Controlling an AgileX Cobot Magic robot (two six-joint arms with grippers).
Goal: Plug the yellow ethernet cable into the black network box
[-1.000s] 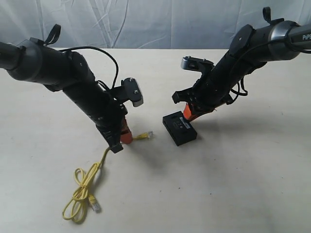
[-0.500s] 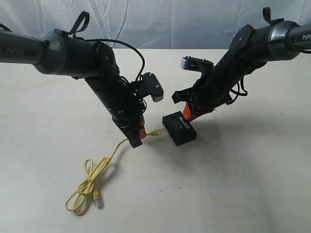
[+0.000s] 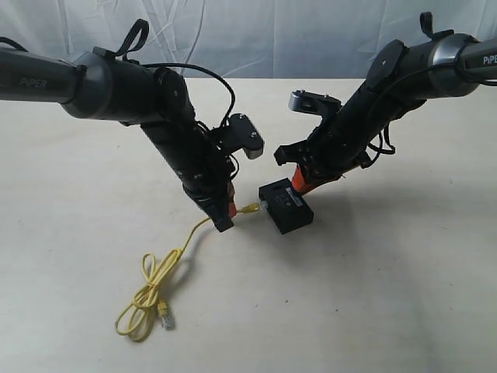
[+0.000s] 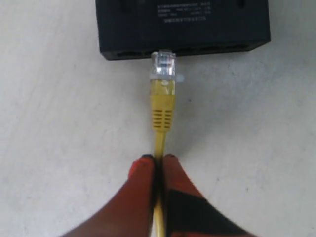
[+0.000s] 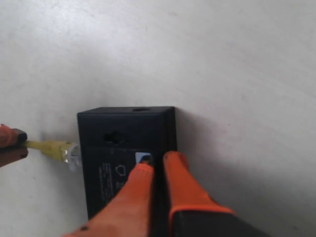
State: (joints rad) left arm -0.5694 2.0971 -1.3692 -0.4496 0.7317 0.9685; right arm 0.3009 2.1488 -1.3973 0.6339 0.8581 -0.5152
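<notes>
The left hand [image 4: 157,160] is clamped on the yellow ethernet cable [image 4: 162,111], likely light and floppy, just behind its stiffer boot, with the plug ahead meeting the black network box [image 4: 182,29], which the right hand [image 5: 158,160], fingers together, presses from above.

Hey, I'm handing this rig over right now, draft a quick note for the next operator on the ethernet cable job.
Left end effector: shut on the yellow ethernet cable, just behind the boot.
Right end effector: shut, tips on top of the black network box, apparently pinning it.
Plug: at a port on the box's side, not visibly seated; the cable's other end lies looped on the table.
Done: cable grasped, plug brought to the port.
Left to do: push the plug home, then release.
</notes>
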